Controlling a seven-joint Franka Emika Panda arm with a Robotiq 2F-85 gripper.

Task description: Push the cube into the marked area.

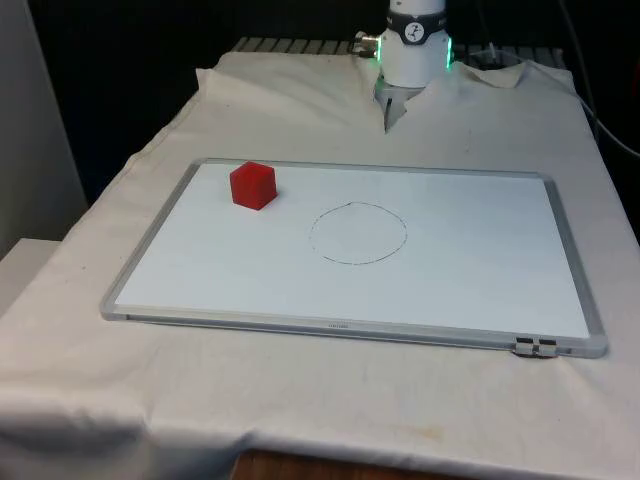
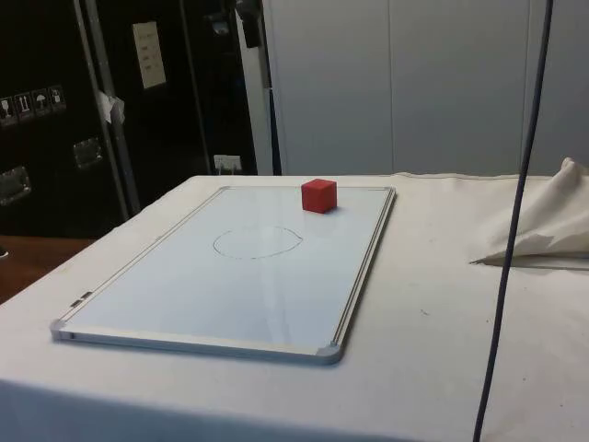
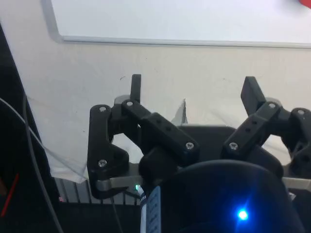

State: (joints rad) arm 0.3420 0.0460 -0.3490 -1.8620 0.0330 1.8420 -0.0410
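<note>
Hand point(image 3: 194, 92), fingers spread and empty, hangs over the cloth; red cube point(image 1: 253, 185) sits upper left of the circle point(image 1: 358, 233).

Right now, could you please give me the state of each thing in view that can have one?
red cube: resting flat on the whiteboard, near one corner, outside the circle, untouched.
drawn circle: nothing inside it.
whiteboard: lying flat on the cloth.
white cloth: draped over the table, creased near the robot.
hand: open, holding nothing, above the cloth off the whiteboard's edge.
</note>
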